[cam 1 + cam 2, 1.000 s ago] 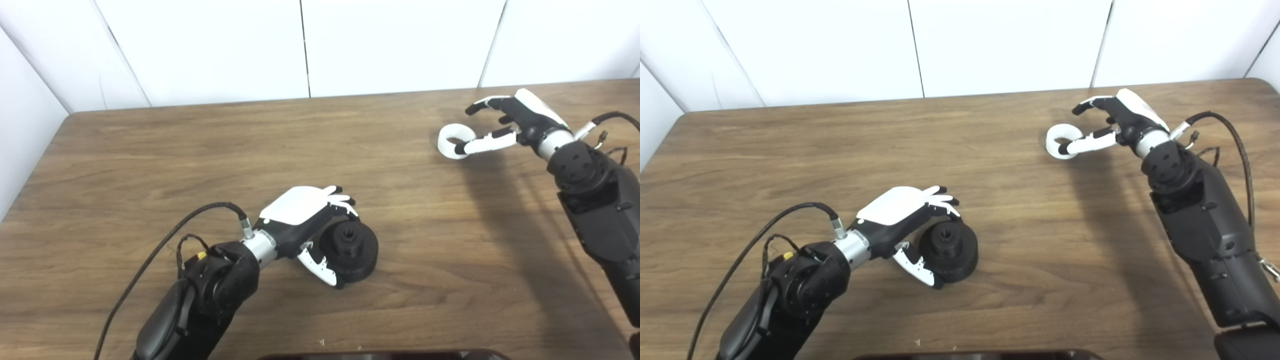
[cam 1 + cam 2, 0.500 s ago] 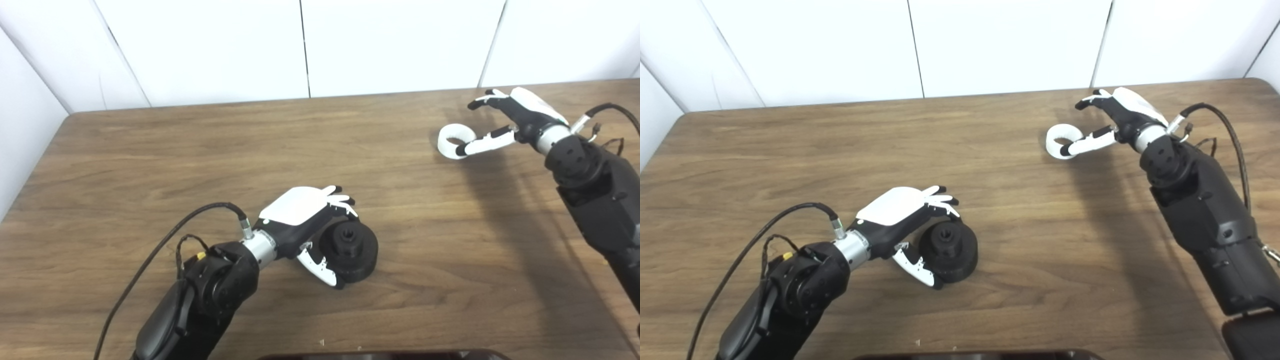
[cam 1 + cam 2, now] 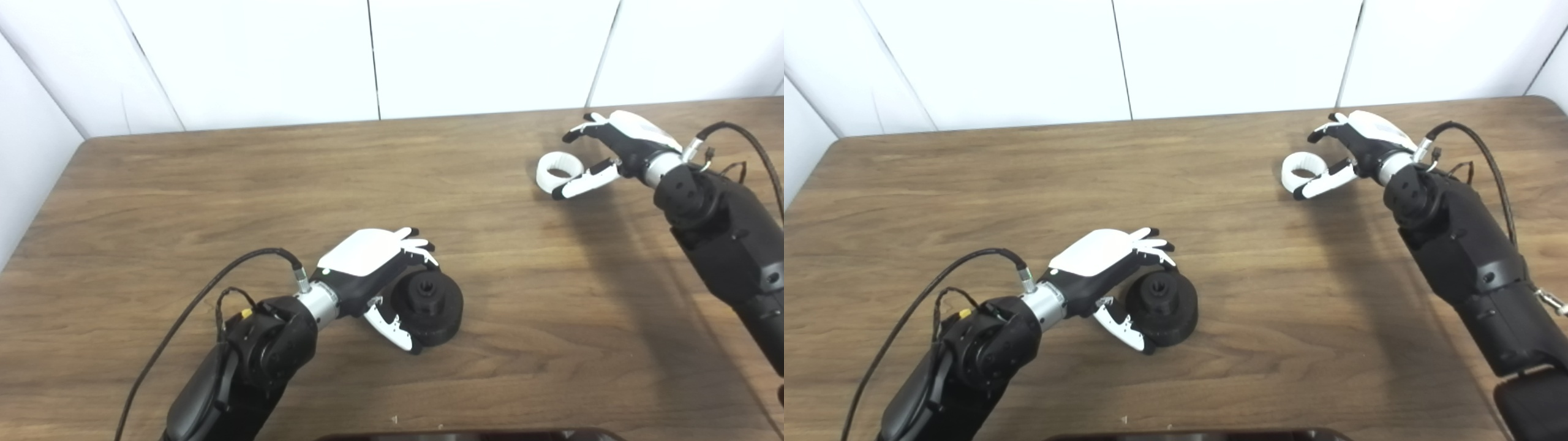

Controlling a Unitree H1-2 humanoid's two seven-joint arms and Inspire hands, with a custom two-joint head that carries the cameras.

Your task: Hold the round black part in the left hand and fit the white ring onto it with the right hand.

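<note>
The round black part [image 3: 430,308] is a thick matte disc with a raised hub and a centre bore, lying flat on the wooden table [image 3: 245,184] near its front middle. The left hand [image 3: 373,269] wraps around it, fingers over its far rim and thumb against its near side. The white ring [image 3: 559,171], a smooth short band, lies flat well apart at the far right. The right hand [image 3: 612,150] is spread open just beside it, thumb at the ring's near edge, holding nothing.
</note>
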